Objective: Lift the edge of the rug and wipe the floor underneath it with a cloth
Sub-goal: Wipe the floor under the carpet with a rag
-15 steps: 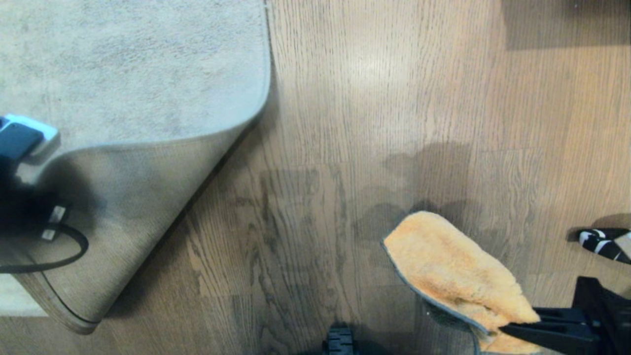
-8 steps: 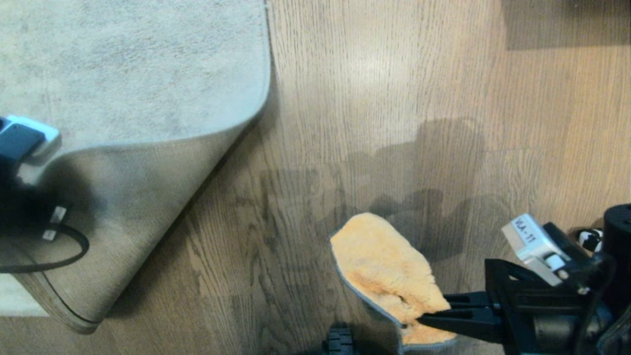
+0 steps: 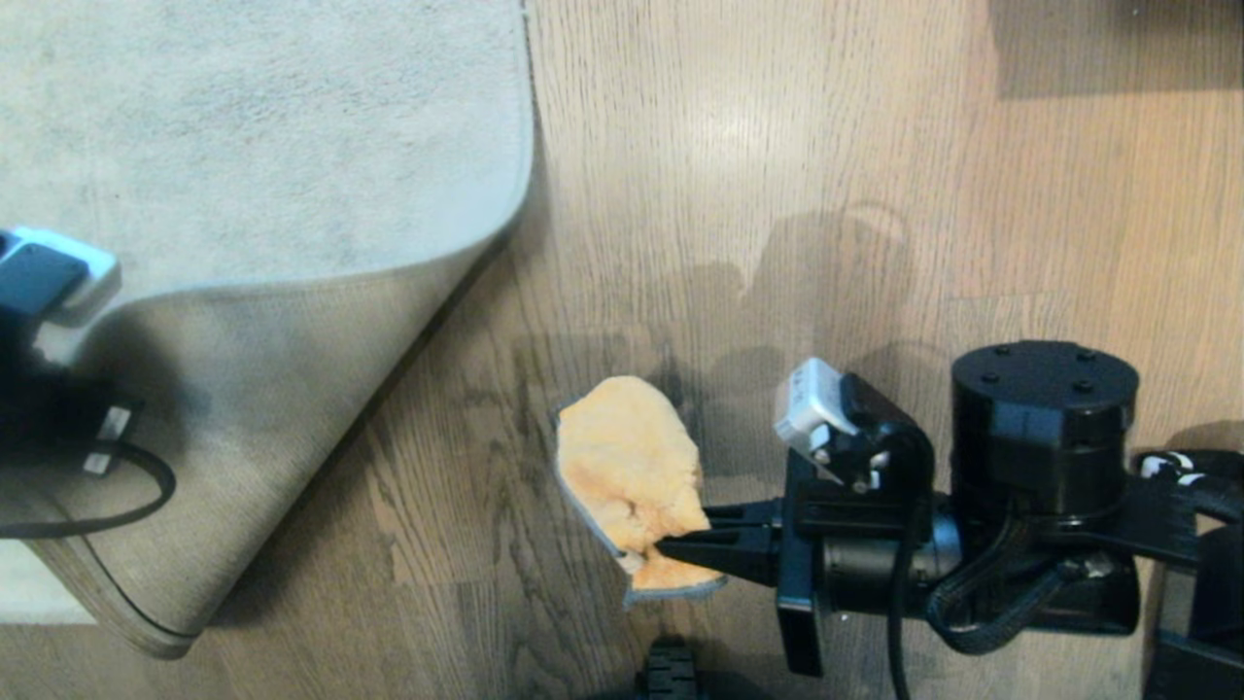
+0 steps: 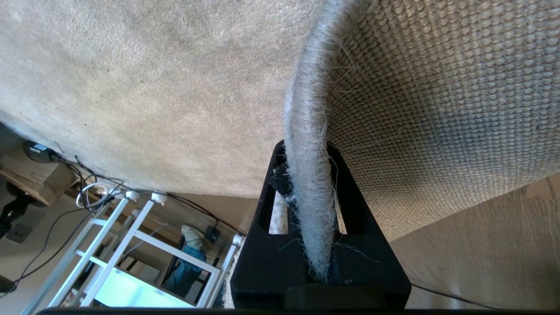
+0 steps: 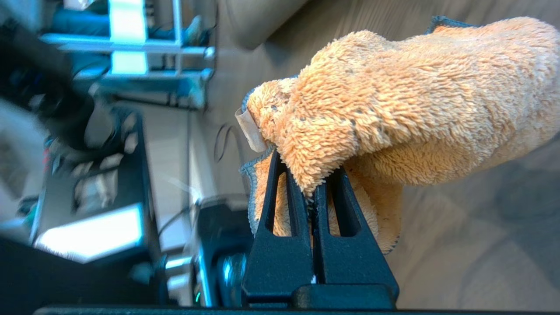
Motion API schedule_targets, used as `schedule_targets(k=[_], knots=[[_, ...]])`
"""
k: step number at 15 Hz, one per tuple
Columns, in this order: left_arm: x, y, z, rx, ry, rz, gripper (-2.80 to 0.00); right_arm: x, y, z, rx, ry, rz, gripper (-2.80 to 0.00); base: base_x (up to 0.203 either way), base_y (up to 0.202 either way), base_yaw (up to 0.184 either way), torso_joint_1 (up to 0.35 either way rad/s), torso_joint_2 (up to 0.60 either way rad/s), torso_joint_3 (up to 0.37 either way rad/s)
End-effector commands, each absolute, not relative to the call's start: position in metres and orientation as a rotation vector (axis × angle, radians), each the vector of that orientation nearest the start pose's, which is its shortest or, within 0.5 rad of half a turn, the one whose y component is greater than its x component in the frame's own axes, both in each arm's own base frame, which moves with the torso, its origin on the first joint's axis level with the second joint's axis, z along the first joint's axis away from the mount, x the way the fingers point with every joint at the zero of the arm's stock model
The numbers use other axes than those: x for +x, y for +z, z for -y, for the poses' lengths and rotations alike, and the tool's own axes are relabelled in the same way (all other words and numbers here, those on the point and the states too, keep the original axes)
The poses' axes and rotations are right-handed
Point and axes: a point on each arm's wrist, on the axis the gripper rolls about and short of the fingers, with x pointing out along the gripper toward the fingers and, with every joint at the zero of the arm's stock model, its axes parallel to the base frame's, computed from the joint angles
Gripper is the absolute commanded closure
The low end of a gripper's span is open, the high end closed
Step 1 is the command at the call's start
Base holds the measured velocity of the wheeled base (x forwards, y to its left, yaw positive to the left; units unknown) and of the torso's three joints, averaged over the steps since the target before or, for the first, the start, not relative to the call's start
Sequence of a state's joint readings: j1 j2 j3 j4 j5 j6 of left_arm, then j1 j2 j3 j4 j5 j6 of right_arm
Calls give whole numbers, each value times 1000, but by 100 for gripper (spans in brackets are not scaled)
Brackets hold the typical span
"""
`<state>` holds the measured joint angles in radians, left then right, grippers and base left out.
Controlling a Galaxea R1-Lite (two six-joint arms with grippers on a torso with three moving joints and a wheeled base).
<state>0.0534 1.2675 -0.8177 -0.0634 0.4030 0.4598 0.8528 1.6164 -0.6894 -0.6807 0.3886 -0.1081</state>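
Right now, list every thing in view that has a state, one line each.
rug edge: lifted off the floor, woven backing showing, clamped in the left gripper.
left gripper: shut on the rug edge.
cloth: bunched, hanging from the right gripper beside the raised rug corner.
right gripper: shut on the cloth.
floor: bare wood planks.

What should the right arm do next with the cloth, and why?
Probably carry the cloth further toward the lifted rug edge. The right gripper grips it over open floor, short of the patch the left gripper exposes.
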Motion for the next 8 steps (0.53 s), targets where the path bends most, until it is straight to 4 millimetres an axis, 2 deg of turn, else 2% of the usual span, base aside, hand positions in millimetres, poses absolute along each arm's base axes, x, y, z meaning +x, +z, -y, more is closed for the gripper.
schedule_targets(k=[1,8], knots=[[193,241,-19,516,359,-480,0,178,175,-247,-151,1250,-187,0,0,0,0,0,0,0],[191,241,-19,516,366,-478,0,163,172,-309,-153,1178,-129,0,0,0,0,0,0,0]])
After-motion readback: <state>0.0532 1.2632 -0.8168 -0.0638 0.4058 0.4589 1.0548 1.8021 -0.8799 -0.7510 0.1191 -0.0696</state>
